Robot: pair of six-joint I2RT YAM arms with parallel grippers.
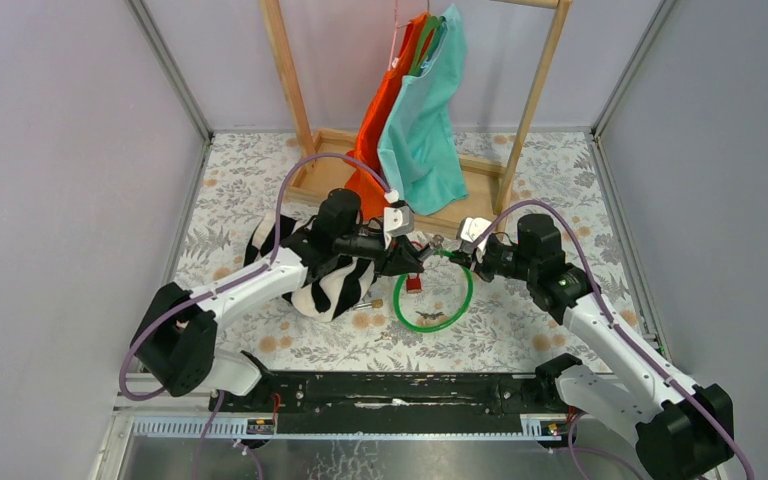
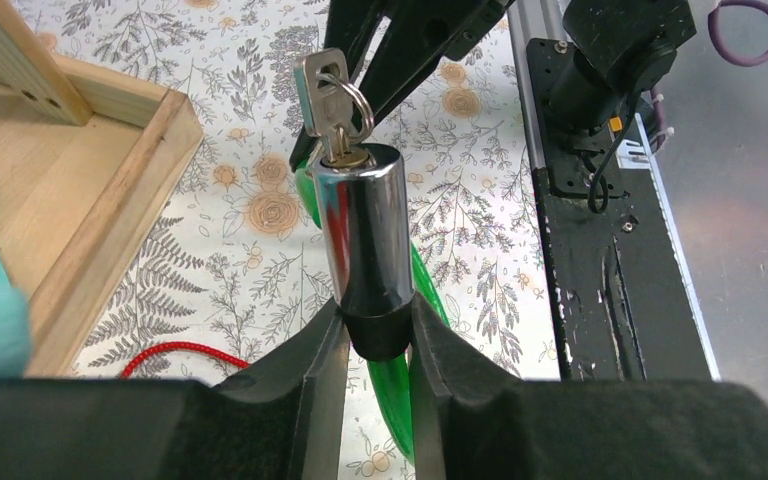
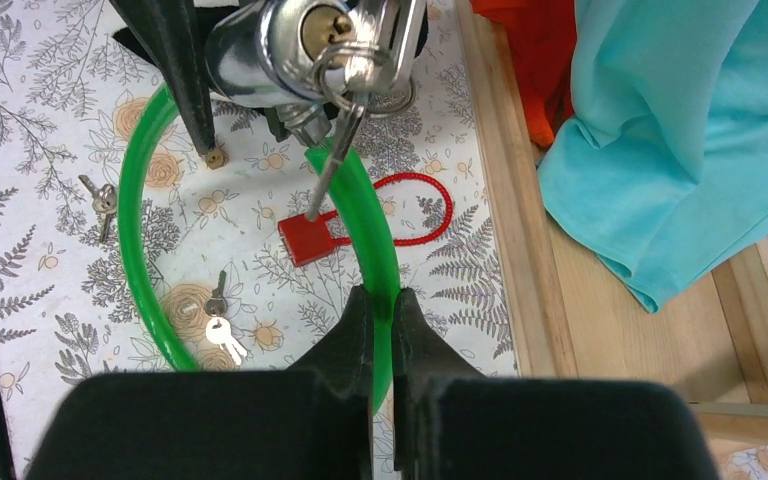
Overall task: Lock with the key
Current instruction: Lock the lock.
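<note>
Bright, even, diffuse light fills all three views, leaving only faint soft shadows beneath the arms [image 1: 250,285] in the overhead view. The chrome lock cylinder [image 2: 365,235] carries white glare streaks near the centre of the left wrist view, while the gripper fingers [image 2: 300,400] along its bottom edge look slightly soft.
</note>
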